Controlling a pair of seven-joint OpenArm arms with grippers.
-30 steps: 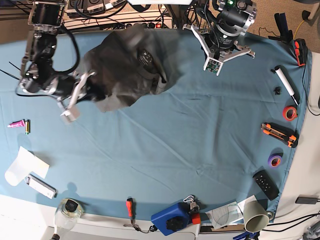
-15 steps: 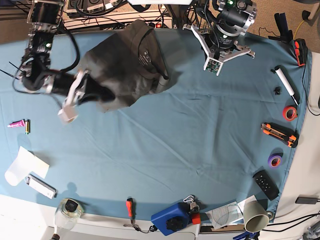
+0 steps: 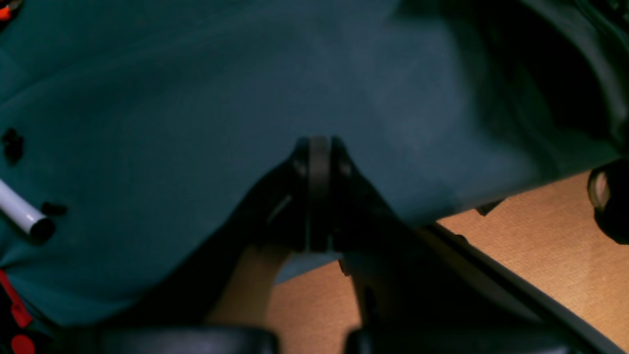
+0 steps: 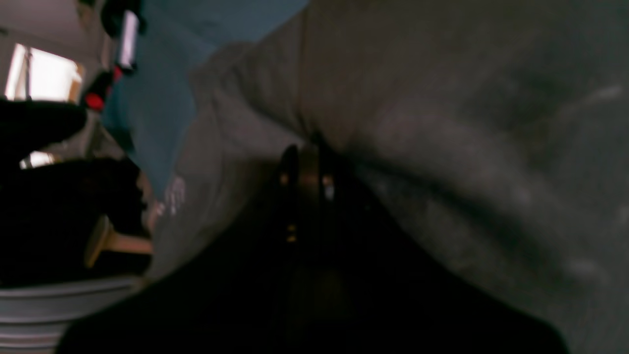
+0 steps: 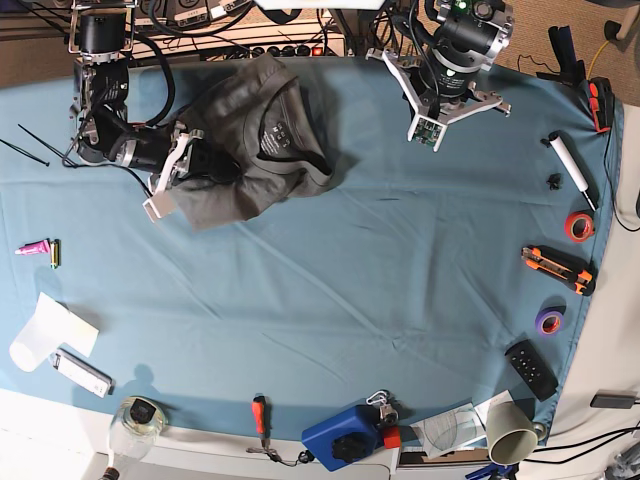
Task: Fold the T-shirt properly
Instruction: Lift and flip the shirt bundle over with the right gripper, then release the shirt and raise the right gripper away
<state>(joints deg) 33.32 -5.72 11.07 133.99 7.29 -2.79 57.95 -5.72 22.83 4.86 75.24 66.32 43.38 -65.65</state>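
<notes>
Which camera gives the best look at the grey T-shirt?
The base view: the whole crumpled T-shirt shows there. The right wrist view shows only blurred grey folds at the right gripper; the left wrist view catches a dark edge.

The base camera is looking straight down on the whole table cloth (image 5: pixel 350 280) from high above. The left wrist camera is peering past the left gripper (image 3: pixel 314 167) at cloth just beyond it. The right wrist camera is sitting close behind the right gripper (image 4: pixel 304 167), sharing the T-shirt (image 5: pixel 255 140) with the base view.
</notes>
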